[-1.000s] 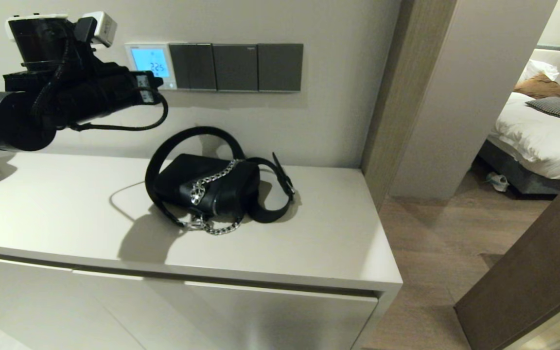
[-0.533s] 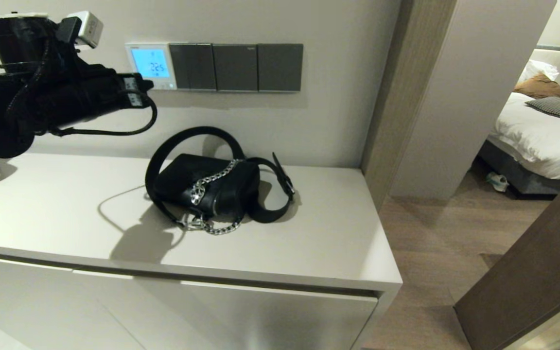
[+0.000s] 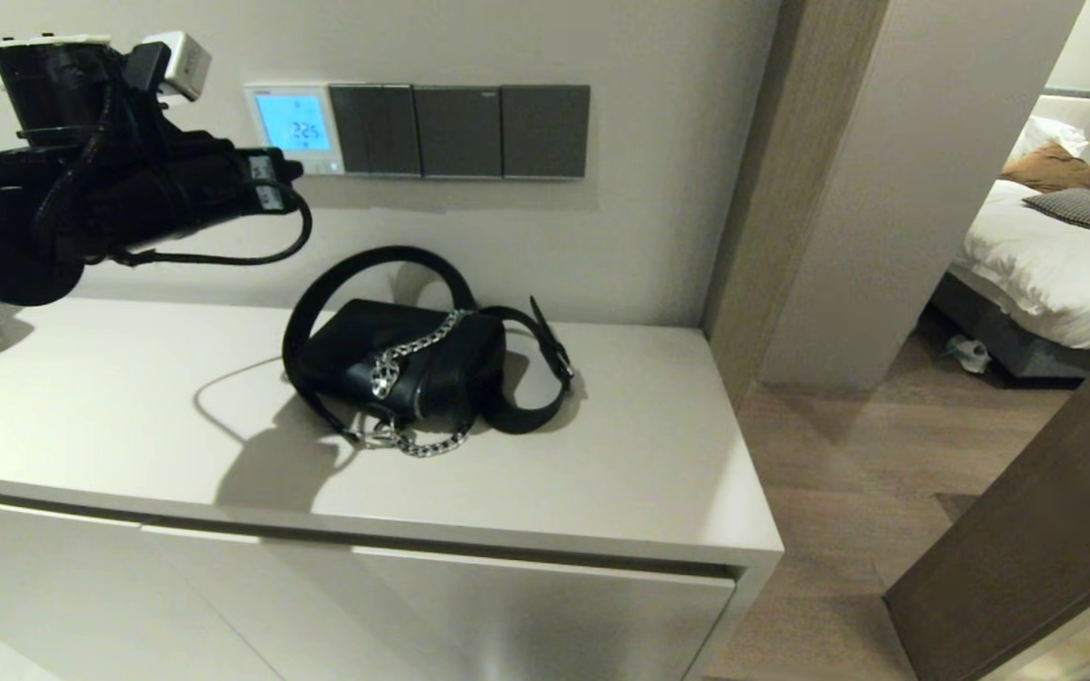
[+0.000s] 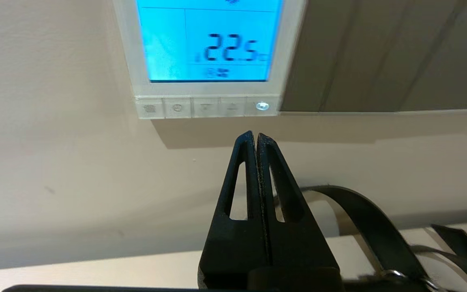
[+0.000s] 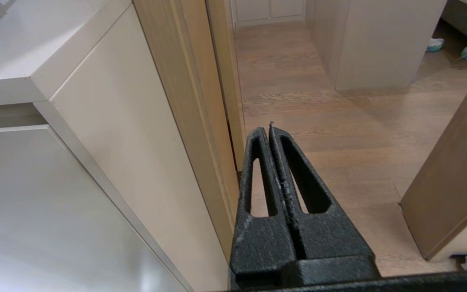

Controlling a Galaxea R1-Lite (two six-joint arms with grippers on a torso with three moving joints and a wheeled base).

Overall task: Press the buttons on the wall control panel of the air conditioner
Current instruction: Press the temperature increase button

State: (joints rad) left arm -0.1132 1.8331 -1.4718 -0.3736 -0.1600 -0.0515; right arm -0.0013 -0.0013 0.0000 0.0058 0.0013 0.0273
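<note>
From my head, I see my left claw [image 3: 291,171] raised out in front of the wall, its tip just beside the lower left corner of the white control panel [image 3: 291,128], whose screen glows blue with 22.5. Three dark grey switch plates [image 3: 459,130] sit in a row touching the panel's right side. Below on the pale cabinet top [image 3: 602,473] lies a black bag [image 3: 403,364] with a silver chain and a looped strap. Through the doorway on the right stands a bed [image 3: 1056,255] with white sheets.

From my left wrist, my claw [image 4: 256,136] is pressed fully closed, empty, its fingers [image 4: 246,170] flat against each other. The tip points at the bare wall just under the panel [image 4: 290,48], close to the row of pale buttons [image 4: 205,107] along its lower edge but apart from them. One button at the end nearest the grey plates shows a small lit dot. The bag's strap [image 4: 363,223] curves beneath.

From my right wrist, my right claw [image 5: 266,129] is closed on nothing, hanging low beside the cabinet's side panel [image 5: 136,162] above the wooden floor [image 5: 318,101].
</note>
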